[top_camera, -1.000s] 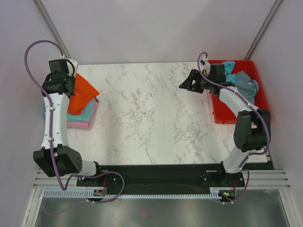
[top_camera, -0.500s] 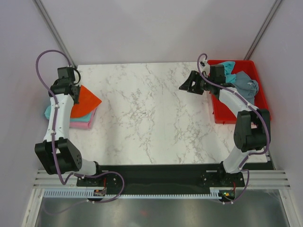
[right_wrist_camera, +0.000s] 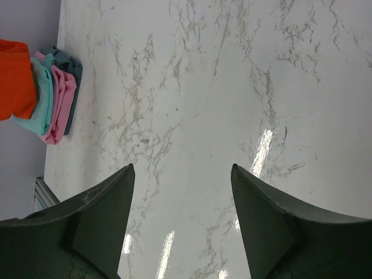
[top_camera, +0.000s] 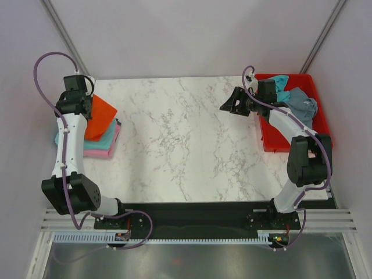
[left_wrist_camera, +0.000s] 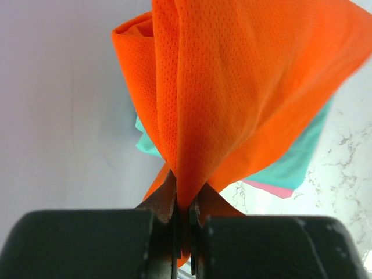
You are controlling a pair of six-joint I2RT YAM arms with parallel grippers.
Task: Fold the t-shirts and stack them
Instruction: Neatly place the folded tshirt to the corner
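My left gripper is shut on the bright orange t-shirt and holds it bunched above the stack at the table's far left. In the left wrist view the orange cloth hangs from the closed jaws. Beneath it lie a folded teal t-shirt and a pink one; both show in the left wrist view, teal and pink. My right gripper is open and empty above the marble near the red tray. A teal shirt and a grey-blue shirt lie crumpled in the tray.
The red plastic tray stands at the table's far right edge. The marble table spreads between the arms. In the right wrist view the stack sits far off at the upper left, beyond the open fingers.
My left gripper has shifted about over the stack with the orange shirt, first nearer the middle of it, then back toward the far left corner. The right arm has not moved.
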